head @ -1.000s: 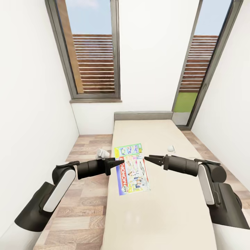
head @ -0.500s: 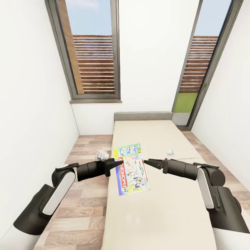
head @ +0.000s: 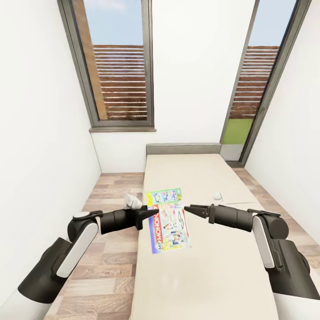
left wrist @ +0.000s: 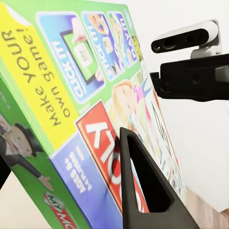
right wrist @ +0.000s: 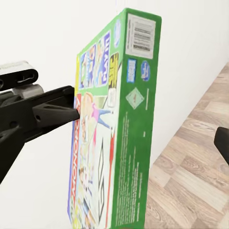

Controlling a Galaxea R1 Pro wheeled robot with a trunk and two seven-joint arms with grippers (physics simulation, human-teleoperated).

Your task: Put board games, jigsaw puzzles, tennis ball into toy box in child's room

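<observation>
A Monopoly board game (head: pixel 171 222), a flat green box with a colourful cover, is held up above the beige mattress of the bed (head: pixel 209 275). My left gripper (head: pixel 153 213) is at the box's left edge and shut on it. In the left wrist view one finger (left wrist: pixel 143 191) lies across the cover of the board game (left wrist: pixel 86 95), and the box's side fills the space between the jaws. My right gripper (head: pixel 190 209) stands open just off the box's right edge, not touching it. The right wrist view looks at the green side of the board game (right wrist: pixel 131 143), with the left gripper's fingers (right wrist: pixel 52 112) beyond it.
The bed's grey headboard (head: pixel 183 148) stands against the far white wall between two dark-framed windows (head: pixel 120 66). Wood-plank floor (head: pixel 106 249) runs along the bed's left side beside a white wall. A narrower strip of floor (head: pixel 266 200) lies on the right.
My left gripper has drawn slightly toward me, and the board game has shifted with it above the mattress. The right gripper has edged a little lower and stays beside the box.
</observation>
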